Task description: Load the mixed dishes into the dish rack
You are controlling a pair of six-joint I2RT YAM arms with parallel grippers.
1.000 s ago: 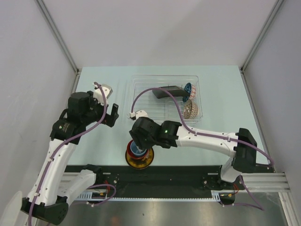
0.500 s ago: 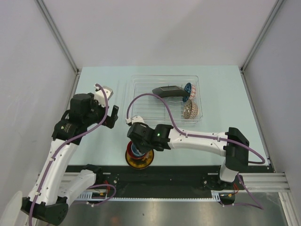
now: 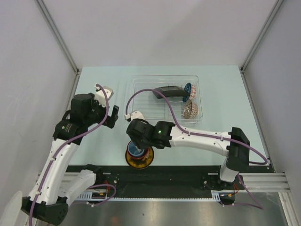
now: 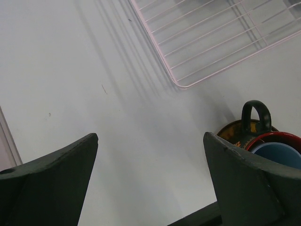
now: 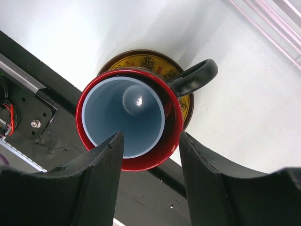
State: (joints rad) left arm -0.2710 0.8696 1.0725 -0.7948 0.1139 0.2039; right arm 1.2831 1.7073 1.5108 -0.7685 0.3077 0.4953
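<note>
Bearing the dish rack point(image 3: 150, 104), the pale table point(image 3: 221, 94) meets grey walls point(image 3: 160, 33).

No legible text, label, brand or number in any view. Only candidate: small dark medallion motifs spaced around yellow rim of saucer point(image 5: 146, 61), seen from right wrist. Look ornamental, too small and blurred to read as characters. Same motifs unresolvable from top view.
</note>
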